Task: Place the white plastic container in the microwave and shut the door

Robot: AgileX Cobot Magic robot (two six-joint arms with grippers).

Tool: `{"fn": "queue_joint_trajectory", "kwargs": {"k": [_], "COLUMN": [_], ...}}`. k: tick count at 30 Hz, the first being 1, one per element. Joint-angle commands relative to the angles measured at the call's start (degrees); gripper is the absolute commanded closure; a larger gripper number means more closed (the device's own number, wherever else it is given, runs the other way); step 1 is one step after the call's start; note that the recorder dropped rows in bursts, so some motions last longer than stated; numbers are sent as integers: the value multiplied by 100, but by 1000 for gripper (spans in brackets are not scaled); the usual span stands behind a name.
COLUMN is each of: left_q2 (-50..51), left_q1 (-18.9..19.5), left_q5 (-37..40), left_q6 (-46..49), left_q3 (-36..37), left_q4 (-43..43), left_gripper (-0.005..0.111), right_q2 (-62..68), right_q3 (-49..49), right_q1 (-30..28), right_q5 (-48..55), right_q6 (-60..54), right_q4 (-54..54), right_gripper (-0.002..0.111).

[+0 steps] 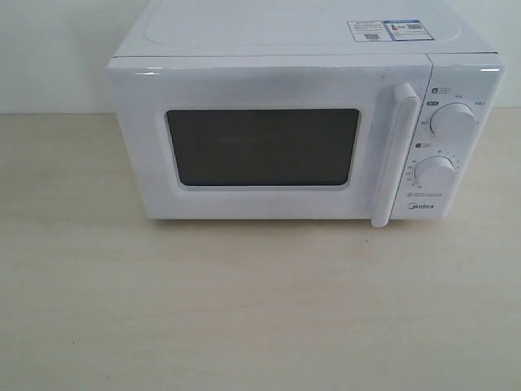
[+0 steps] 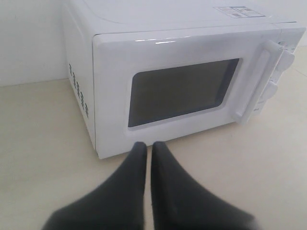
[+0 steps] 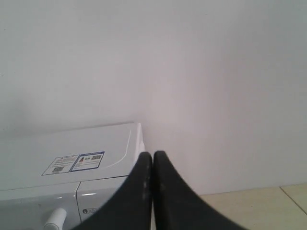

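The white microwave stands at the back of the table, its door shut flat against the front, dark window and vertical bar handle facing me. The white plastic container is out of view. My left gripper hovers in front of the microwave, well above the table, its two black fingers nearly together with nothing between them. My right gripper is shut and empty, held high beside the microwave's top right corner. Neither gripper shows in the exterior view.
Two round knobs sit on the panel right of the handle. Stickers lie on the microwave's top. A pale wooden table stretches in front, and a white wall rises close behind.
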Motion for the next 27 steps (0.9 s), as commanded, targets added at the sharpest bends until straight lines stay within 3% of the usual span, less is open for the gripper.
{"fn": "queue_joint_trajectory", "kwargs": {"k": [1, 19, 23, 27], "left_q2": [-21, -21, -21, -21], "left_q1": [-2, -2, -2, -2], "left_q5": [3, 3, 3, 3], "left_q6": [-65, -65, -65, -65], "left_q3": [28, 28, 28, 28], "left_q4": [2, 2, 2, 2], "left_gripper": [102, 102, 102, 102], "right_q2": [-13, -13, -13, -13], "right_q3": [17, 17, 17, 17], "right_q1": [-33, -33, -33, -33], "right_q5": [71, 758, 862, 1002], "right_q6": [-86, 149, 1431, 4507], "right_q4": [-74, -320, -1675, -4733], "right_gripper": [109, 109, 109, 109]}}
